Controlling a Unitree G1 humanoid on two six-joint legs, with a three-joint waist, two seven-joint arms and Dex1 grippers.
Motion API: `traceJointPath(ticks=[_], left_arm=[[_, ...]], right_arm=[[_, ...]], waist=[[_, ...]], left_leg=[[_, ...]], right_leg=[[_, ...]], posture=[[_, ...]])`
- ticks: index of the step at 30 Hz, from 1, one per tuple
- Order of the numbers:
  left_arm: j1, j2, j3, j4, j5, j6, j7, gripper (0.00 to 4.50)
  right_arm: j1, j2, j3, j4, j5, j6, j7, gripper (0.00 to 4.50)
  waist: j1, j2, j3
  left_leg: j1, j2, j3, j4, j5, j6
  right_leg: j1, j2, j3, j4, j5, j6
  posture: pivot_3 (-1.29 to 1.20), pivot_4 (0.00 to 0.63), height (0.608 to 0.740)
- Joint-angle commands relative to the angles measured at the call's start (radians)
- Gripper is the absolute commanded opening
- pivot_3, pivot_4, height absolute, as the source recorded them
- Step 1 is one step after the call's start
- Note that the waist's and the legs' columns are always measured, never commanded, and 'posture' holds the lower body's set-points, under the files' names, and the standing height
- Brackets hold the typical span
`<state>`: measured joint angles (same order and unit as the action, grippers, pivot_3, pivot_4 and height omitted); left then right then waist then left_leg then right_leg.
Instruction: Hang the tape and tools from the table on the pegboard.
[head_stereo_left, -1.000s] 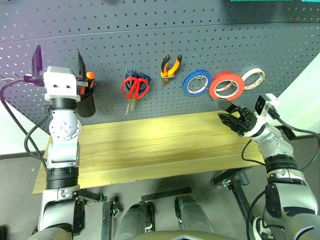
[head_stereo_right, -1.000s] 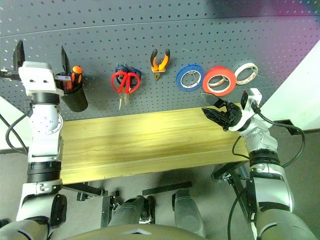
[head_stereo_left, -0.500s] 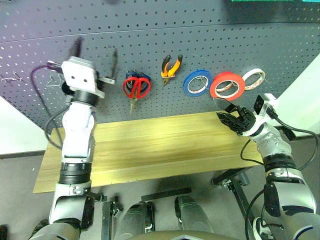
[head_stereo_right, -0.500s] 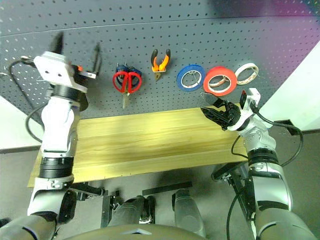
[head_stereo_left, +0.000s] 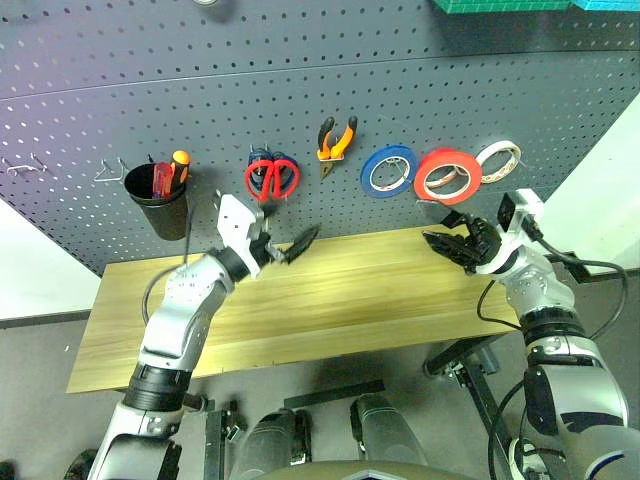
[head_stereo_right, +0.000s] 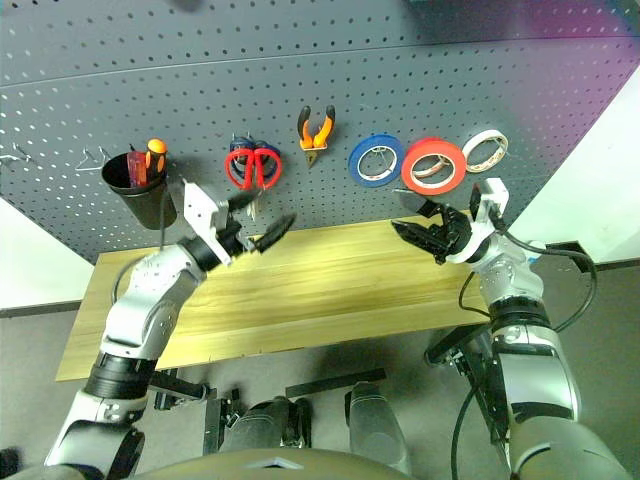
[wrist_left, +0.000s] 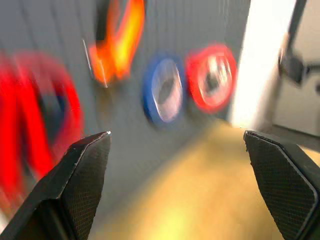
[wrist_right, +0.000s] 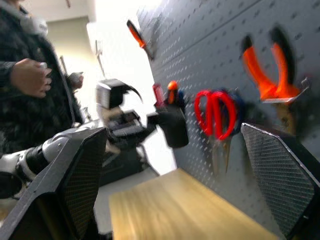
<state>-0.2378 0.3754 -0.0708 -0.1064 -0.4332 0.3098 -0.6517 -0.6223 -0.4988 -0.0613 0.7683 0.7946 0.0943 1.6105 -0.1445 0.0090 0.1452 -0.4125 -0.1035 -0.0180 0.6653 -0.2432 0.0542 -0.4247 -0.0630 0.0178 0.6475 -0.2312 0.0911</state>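
Observation:
The red tape (head_stereo_left: 447, 175) hangs on the pegboard (head_stereo_left: 300, 90) between a blue roll (head_stereo_left: 390, 170) and a white roll (head_stereo_left: 498, 160). Further left hang the orange-and-black pliers (head_stereo_left: 337, 140) and the red-handled scissors (head_stereo_left: 270, 178). The red-handled screwdriver (head_stereo_left: 160, 178) stands in a black cup (head_stereo_left: 160, 208) on the board. My left gripper (head_stereo_left: 285, 240) is open and empty, lying level well above the table (head_stereo_left: 350, 300) below the scissors and pointing right. My right gripper (head_stereo_left: 445, 240) is open and empty below the red tape, pointing left.
An orange-handled screwdriver (head_stereo_left: 179, 165) shares the black cup. Bare hooks (head_stereo_left: 25, 165) stick out at the board's far left. A person in dark clothing (wrist_right: 25, 75) stands beyond the table's left end in the right wrist view. A white wall (head_stereo_left: 610, 170) borders the board on the right.
My left arm has swung down and to the right from up by the black cup to well above the table, rolling its wrist so the gripper lies level. The right gripper has hardly moved.

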Motion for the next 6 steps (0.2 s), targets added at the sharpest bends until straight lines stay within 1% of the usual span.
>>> traceJointPath(ticks=[1,3,5,6], left_arm=[[0.043,0.055,-0.026,-0.011,-0.027,0.055,-0.111,4.45],[0.062,0.079,-0.015,0.010,-0.038,0.069,-0.154,4.45],[0.070,0.091,0.008,0.035,-0.065,0.110,-0.181,4.45],[0.074,0.105,0.009,0.051,-0.053,0.094,-0.200,4.45]], right_arm=[[0.012,0.033,0.044,-0.031,-0.023,-0.025,0.004,4.50],[0.028,0.047,0.082,-0.021,-0.066,-0.077,0.004,4.50],[0.027,0.054,0.088,-0.003,-0.072,-0.080,0.004,4.50],[0.021,0.056,0.096,0.023,-0.101,-0.109,0.004,4.50]], waist=[[-0.010,0.002,-0.002],[-0.011,0.002,-0.004],[-0.011,0.003,-0.010],[-0.011,0.003,-0.010]], left_leg=[[0.000,0.000,0.000,0.000,0.000,0.000],[0.001,0.000,0.000,0.000,0.000,0.000],[0.002,0.000,0.000,0.000,0.000,0.000],[0.002,0.000,0.000,0.000,0.000,0.000]], right_leg=[[0.000,0.000,0.000,0.000,0.000,0.000],[0.001,0.000,0.001,0.000,0.000,0.000],[0.002,0.000,0.001,0.000,0.000,0.000],[0.002,0.000,0.001,0.000,0.000,0.000]], posture=[[-0.22,0.063,0.740],[-0.22,0.061,0.740],[-0.21,0.056,0.740],[-0.21,0.055,0.740]])
